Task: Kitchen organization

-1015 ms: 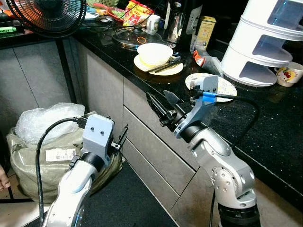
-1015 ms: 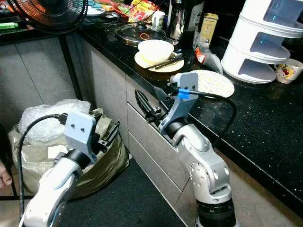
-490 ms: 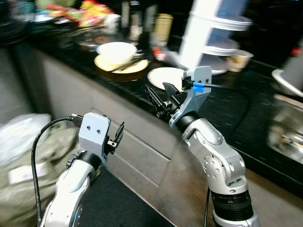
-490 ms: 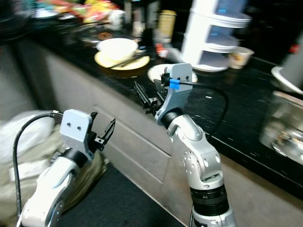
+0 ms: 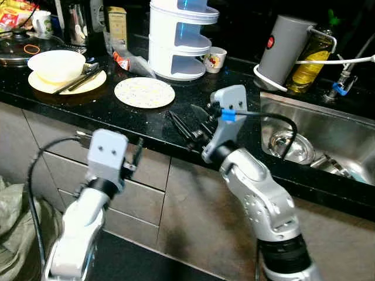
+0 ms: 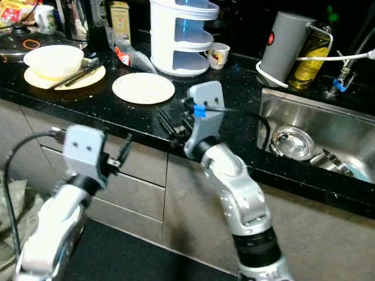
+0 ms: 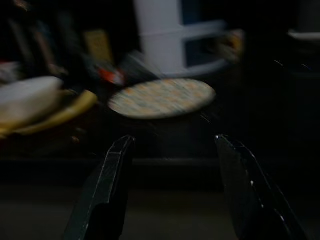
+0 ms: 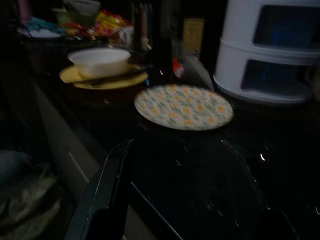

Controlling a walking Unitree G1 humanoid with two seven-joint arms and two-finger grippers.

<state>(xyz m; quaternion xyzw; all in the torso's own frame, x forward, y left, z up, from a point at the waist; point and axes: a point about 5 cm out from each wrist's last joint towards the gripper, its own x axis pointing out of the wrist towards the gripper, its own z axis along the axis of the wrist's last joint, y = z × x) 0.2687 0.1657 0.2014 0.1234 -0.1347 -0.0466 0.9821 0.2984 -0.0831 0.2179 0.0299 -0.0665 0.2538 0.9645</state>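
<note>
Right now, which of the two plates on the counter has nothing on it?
The flower-patterned plate, lying bare in front of the white tiered rack. The yellow plate further left carries a white bowl and chopsticks.

- I see bare black surface [image 5: 234, 88] between the patterned plate [image 5: 144, 92] and the sink [image 5: 319, 137].
- Behind the plate, the white tiered rack [image 5: 177, 38] blocks my reach.

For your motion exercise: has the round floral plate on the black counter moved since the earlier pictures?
No. The round floral plate keeps its place beside the white tiered rack; the camera turned.
</note>
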